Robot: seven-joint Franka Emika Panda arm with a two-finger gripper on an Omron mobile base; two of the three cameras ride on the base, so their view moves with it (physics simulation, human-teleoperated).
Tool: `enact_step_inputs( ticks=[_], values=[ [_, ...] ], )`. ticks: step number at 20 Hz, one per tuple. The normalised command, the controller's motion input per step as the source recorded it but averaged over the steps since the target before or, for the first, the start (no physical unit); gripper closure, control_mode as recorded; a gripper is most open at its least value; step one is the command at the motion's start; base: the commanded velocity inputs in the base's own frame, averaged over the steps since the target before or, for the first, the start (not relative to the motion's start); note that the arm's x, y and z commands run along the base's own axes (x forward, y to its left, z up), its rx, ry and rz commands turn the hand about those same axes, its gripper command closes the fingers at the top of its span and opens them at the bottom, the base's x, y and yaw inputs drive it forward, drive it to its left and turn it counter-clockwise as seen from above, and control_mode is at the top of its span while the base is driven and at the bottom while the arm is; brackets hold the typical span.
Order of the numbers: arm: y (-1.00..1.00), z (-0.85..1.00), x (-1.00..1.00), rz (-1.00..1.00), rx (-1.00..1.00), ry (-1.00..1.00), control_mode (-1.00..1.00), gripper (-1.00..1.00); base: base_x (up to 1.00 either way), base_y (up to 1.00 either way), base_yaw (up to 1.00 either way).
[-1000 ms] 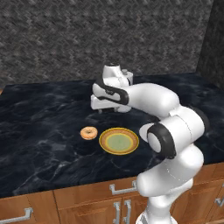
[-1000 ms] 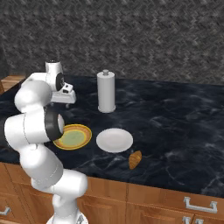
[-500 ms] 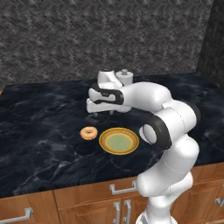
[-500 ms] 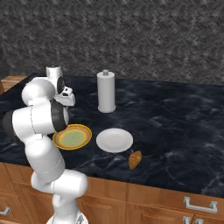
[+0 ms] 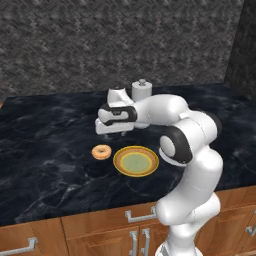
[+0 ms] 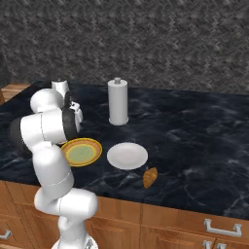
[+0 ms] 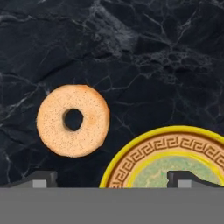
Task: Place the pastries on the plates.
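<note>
Above the dark counter (image 5: 45,150), the gripper (image 5: 114,131) is hovering with fingers spread and holding nothing, probably lining up on the donut (image 7: 73,120) lying just left of the yellow-rimmed plate (image 5: 135,161). Farther right, the brown pastry (image 6: 150,177) is sitting near the white plate (image 6: 127,155).

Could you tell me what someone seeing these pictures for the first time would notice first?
Most likely the big white arm reaching across the black marble counter, its gripper hovering above and just behind the ring donut. The donut lies on the bare counter right beside the yellow-rimmed plate, not on it. In the right base view, a white plate, a brown oblong pastry near the counter's front edge, and a tall white cylindrical roll also stand out.
</note>
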Motion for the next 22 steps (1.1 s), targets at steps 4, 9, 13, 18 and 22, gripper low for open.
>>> enact_step_inputs(
  ticks=[4,9,13,18,22],
  values=[
    [0.09,-0.34,0.11,0.0,0.0,0.0,-1.0,-1.0,0.0,0.0,0.0],
    [0.04,-0.28,0.1,0.0,0.0,0.0,-1.0,-1.0,0.0,0.0,0.0],
    [0.04,-0.25,0.16,0.0,0.0,0.0,-1.0,-1.0,0.0,0.0,0.0],
    [0.12,-0.18,0.2,0.0,0.0,0.0,-1.0,-1.0,0.0,0.0,0.0],
    [0.09,-0.19,0.16,0.0,0.0,0.0,-1.0,-1.0,0.0,0.0,0.0]
  ],
)
